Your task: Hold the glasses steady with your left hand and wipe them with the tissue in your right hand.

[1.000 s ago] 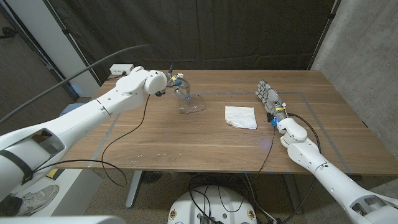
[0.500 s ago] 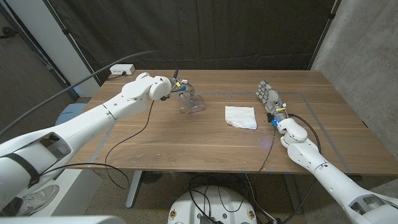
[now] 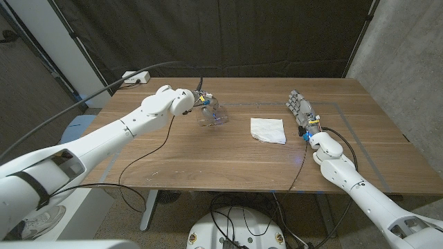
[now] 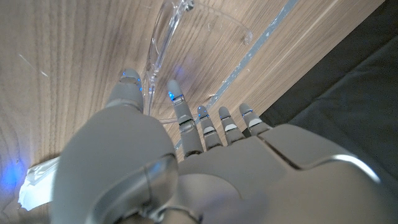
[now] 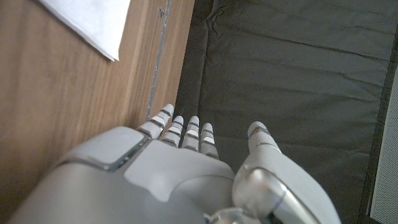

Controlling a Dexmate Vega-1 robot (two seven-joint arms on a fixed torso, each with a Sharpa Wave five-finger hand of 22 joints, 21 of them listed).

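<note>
So we're right at the first step here: the left hand is over the glasses, which sit on the far-left part of the wooden table, well apart from the right hand. In the left wrist view the fingers reach down around the clear frame, one temple arm running between the thumb and the next finger, but I honestly can't tell if it's actually pinching or just hovering close. The tissue lies flat near the middle of the table, not picked up yet. The right hand hovers edge-down above the table just beside the tissue with its fingers straight and close together, holding nothing. My guess is the next move needs the left to get a firm hold first, then the right has to scoop up that tissue. The glasses are see-through plastic, thin and curvy, probably slippery and easy to nudge. The tissue's a soft white folded square, floppy stuff. The table's smooth brown woodgrain with a pale taped outline.
</note>
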